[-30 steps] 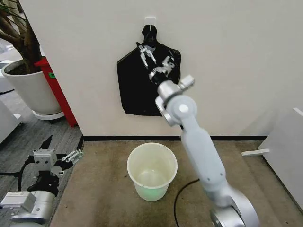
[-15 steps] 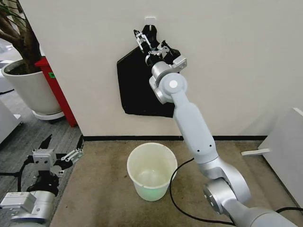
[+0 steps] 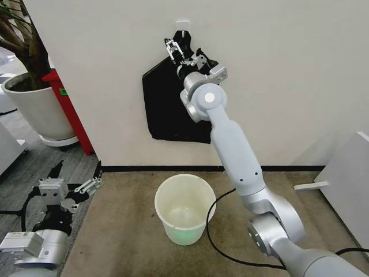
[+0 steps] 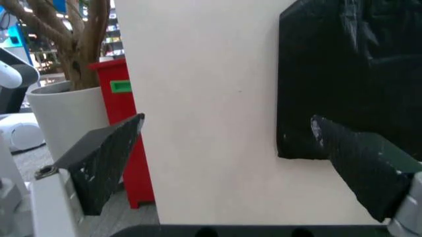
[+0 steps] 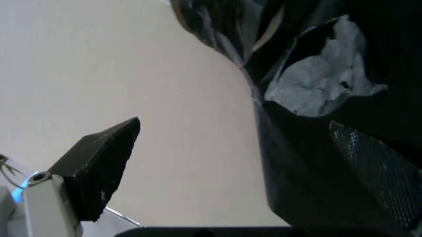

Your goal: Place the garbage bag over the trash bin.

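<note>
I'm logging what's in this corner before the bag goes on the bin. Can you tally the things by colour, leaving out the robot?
Black: 1, the garbage bag hanging on the wall hook.
White or cream: 2, the trash bin on the floor and the plant pot.
Red: 1, the red stand beside the pot.
Total: 4

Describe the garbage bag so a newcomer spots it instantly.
Look at the cream wall straight ahead. From a small white hook hangs the garbage bag, directly above the trash bin. It is the wall's one flat, glossy black shape.
</note>
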`<state>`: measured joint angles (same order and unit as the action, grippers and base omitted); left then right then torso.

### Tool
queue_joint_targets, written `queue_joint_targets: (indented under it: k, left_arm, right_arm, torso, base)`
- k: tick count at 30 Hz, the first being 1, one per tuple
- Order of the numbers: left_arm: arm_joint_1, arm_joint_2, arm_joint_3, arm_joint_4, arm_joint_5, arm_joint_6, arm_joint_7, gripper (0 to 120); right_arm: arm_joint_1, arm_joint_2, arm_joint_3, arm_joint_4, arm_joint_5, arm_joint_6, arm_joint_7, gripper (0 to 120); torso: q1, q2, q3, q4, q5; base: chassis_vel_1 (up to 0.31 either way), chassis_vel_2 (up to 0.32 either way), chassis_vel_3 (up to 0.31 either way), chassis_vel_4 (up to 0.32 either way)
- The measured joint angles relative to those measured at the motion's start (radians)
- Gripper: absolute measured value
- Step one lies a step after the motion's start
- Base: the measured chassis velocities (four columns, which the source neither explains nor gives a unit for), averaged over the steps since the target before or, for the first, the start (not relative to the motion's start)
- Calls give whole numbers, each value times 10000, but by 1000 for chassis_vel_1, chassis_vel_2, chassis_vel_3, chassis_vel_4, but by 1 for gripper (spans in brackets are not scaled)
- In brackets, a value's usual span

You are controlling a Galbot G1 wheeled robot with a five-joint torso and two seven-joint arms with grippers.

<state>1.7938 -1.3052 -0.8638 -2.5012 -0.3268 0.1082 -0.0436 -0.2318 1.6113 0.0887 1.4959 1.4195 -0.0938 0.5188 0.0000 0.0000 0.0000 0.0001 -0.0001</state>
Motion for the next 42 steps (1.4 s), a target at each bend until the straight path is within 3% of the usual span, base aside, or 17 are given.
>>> queue_joint_targets:
  k: [9, 23, 34, 36, 37, 42]
  left_arm:
    - [-118, 50, 39, 123, -41, -145, 8, 100]
    - [-166, 44, 54, 143, -36, -193, 51, 100]
    - [-235, -8, 76, 180, -22, -306, 77, 100]
    - [-237, -10, 79, 184, -21, -315, 81, 100]
    - [-247, -20, 87, 196, -19, -357, 107, 100]
    - [-296, -51, 128, 272, 6, -477, 193, 100]
  right_arm:
    - [-23, -44, 139, -36, -68, -6, 166, 98]
    - [88, -37, 184, -181, 19, 94, 168, 51]
    - [-39, -63, 294, -31, 884, 277, 493, 8]
    - [-54, -68, 299, -24, 905, 280, 505, 7]
    - [-99, -89, 327, 13, 1006, 286, 585, 0]
    - [-248, -192, 368, 195, 1265, 323, 876, 0]
  torso:
    - [0, 0, 0, -1, 1]
    - [0, 0, 0, -1, 0]
    - [0, 0, 0, -1, 1]
    - [0, 0, 0, -1, 1]
    - [-1, 0, 0, -1, 1]
    - [-1, 0, 0, 0, 1]
  base:
    - [0, 0, 0, 0]
    - [0, 0, 0, 0]
    - [0, 0, 0, 0]
    - [0, 0, 0, 0]
    - [0, 0, 0, 0]
    - [0, 0, 0, 0]
